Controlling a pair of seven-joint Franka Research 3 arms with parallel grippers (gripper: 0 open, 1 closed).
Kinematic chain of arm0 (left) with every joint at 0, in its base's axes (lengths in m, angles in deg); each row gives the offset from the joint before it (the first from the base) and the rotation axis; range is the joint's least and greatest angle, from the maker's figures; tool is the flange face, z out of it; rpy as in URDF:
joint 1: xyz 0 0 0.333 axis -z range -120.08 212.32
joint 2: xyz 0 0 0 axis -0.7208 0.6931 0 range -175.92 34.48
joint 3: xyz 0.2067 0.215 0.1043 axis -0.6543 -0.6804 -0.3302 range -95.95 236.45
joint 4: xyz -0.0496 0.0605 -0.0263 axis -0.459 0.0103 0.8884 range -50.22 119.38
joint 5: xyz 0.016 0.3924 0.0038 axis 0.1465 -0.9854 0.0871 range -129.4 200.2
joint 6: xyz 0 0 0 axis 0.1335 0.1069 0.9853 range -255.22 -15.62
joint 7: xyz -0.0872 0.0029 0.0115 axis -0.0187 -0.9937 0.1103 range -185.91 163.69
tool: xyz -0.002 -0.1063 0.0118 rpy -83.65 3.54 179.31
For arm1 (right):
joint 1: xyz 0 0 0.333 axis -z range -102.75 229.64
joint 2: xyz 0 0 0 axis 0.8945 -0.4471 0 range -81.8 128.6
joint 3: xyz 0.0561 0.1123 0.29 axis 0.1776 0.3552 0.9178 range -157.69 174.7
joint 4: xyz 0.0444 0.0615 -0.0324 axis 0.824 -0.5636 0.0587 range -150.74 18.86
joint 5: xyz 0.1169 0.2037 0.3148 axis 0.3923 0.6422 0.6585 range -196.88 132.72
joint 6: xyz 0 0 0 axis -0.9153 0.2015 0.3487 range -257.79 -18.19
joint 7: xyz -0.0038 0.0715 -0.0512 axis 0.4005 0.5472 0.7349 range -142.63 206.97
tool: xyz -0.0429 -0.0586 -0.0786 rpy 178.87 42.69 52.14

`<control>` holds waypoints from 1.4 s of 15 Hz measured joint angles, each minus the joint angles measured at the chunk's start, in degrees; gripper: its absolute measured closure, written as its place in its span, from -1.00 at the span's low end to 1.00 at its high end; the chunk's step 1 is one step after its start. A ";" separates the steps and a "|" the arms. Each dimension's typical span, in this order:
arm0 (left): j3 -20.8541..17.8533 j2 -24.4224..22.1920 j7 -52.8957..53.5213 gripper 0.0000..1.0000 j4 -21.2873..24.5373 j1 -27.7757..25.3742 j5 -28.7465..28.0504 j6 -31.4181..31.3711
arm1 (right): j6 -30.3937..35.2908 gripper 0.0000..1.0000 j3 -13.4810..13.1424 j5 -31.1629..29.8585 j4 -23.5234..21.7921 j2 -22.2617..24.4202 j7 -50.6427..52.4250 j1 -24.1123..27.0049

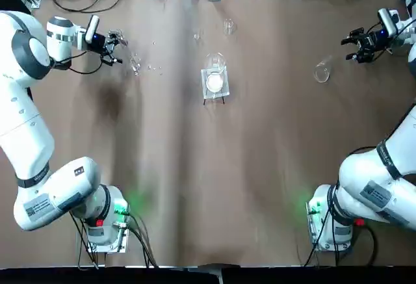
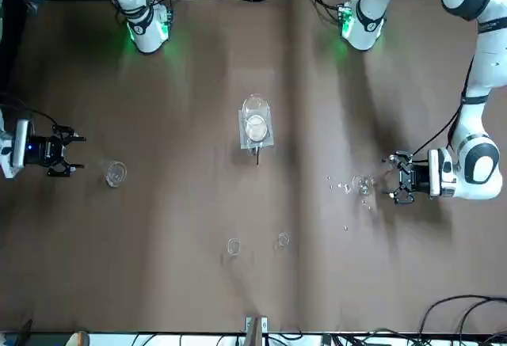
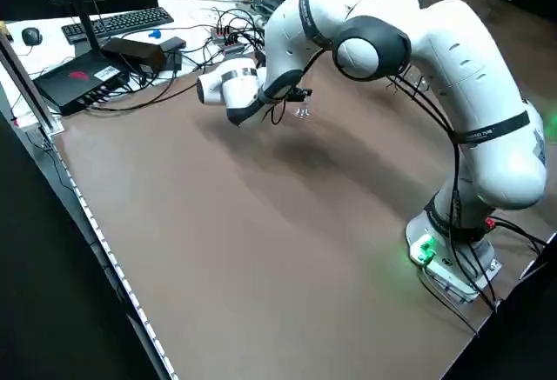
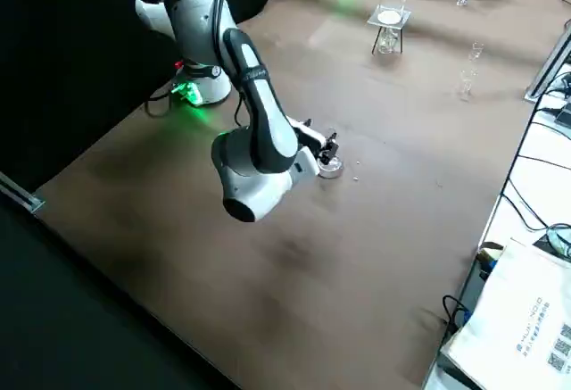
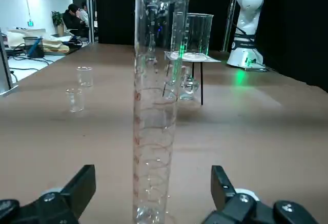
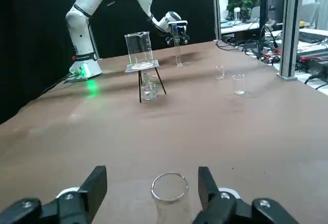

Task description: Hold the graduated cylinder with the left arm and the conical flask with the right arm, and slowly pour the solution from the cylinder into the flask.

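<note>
The graduated cylinder (image 5: 155, 106) stands upright on the table, a slim clear tube in line with the gap of my left gripper (image 5: 152, 188). That gripper is open and neither finger touches the glass. From above, the left gripper (image 1: 112, 47) is at the far left and the cylinder (image 1: 134, 64) is just off its fingertips. The conical flask (image 1: 322, 71) sits at the far right, a short way from my right gripper (image 1: 357, 45). The right gripper (image 6: 152, 185) is open and well above the table, with the flask's ringed mouth (image 6: 169, 188) centred ahead of its fingers.
A clear beaker (image 1: 215, 79) with a white disc stands on a black stand mid-table, towards the far edge. Two tiny glass pieces (image 1: 229, 26) stand beyond it. Cables and equipment line the far edge. A person sits far off in the room (image 5: 77, 15).
</note>
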 joint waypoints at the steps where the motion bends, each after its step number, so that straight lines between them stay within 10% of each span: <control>1: 0.03 0.00 0.00 -0.98 0.07 0.31 0.02 0.00 | -0.01 -0.60 0.00 0.06 0.00 -0.51 1.08 0.00; 6: 0.23 0.00 0.08 -0.97 0.14 1.42 1.94 0.06 | -0.29 -0.64 0.00 0.23 0.01 -3.21 3.97 0.01; 21: 0.42 0.00 2.21 0.13 0.06 1.46 2.39 0.06 | -1.76 -0.43 0.57 2.41 0.09 -5.82 8.11 -0.62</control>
